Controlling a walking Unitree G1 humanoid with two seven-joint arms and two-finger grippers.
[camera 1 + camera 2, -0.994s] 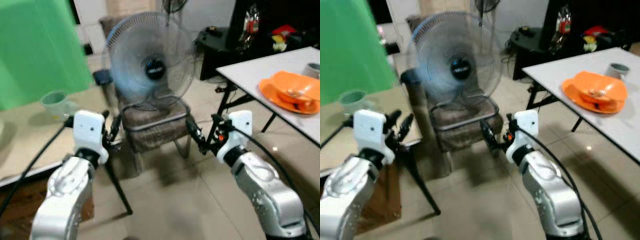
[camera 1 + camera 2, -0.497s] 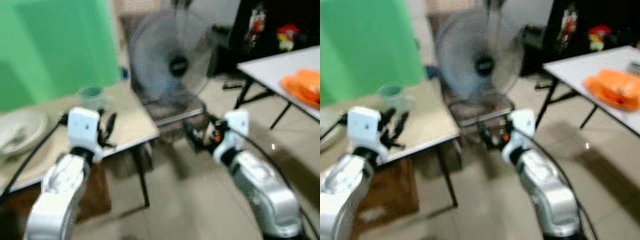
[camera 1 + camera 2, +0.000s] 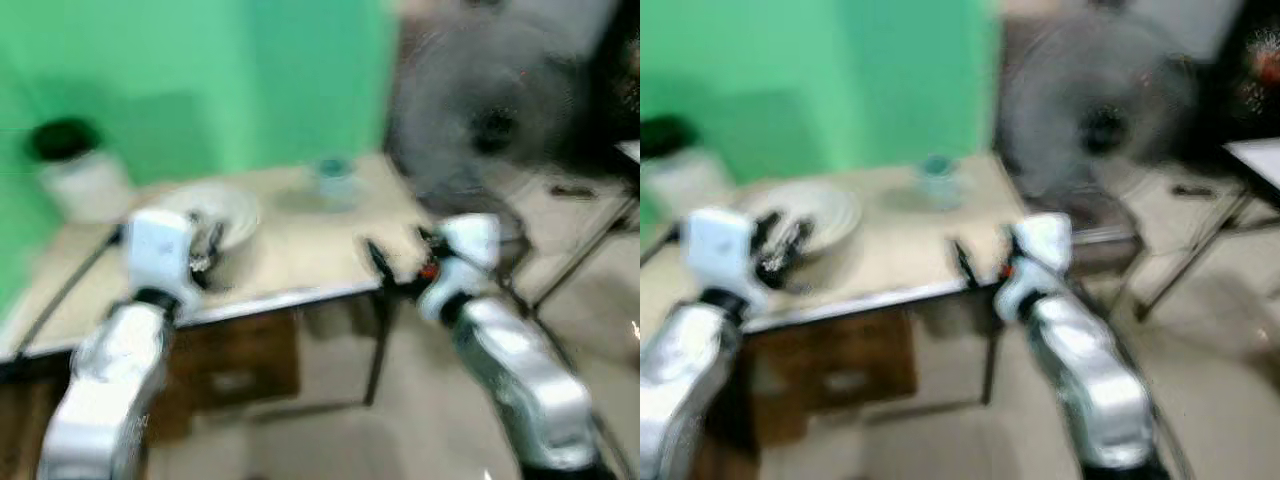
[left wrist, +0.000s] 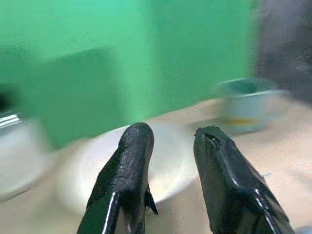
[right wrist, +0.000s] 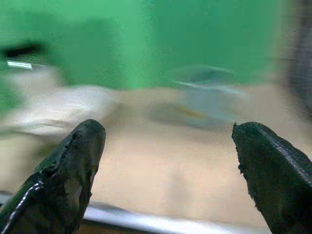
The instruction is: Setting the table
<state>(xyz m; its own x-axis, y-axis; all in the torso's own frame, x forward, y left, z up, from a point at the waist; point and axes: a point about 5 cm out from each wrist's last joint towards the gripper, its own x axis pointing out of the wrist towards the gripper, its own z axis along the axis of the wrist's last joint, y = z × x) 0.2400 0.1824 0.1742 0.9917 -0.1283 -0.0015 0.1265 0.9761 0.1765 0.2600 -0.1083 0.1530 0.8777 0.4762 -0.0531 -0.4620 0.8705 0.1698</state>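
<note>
- The left end effector (image 4: 170,161) has its fingers a narrow gap apart, holding nothing, above the beige worktop (image 3: 300,250).
- At its 12 o'clock lies a white, shallow bowl (image 4: 165,161), blurred.
- A pale blue-green cup (image 4: 251,105) stands at the bowl's 2 o'clock.
- The right end effector (image 5: 168,165) is spread wide, empty, at the worktop's near edge.
- Both silver arms reach forward.

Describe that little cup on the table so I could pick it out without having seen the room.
Start at the big green wall, then look down to the beige table before it. Near the table's far edge, toward the fan, stands a small pale blue-green cup. It is upright and taller than the wide, flat white plate lying to its left, and far smaller than the white, dark-lidded container farther left.
</note>
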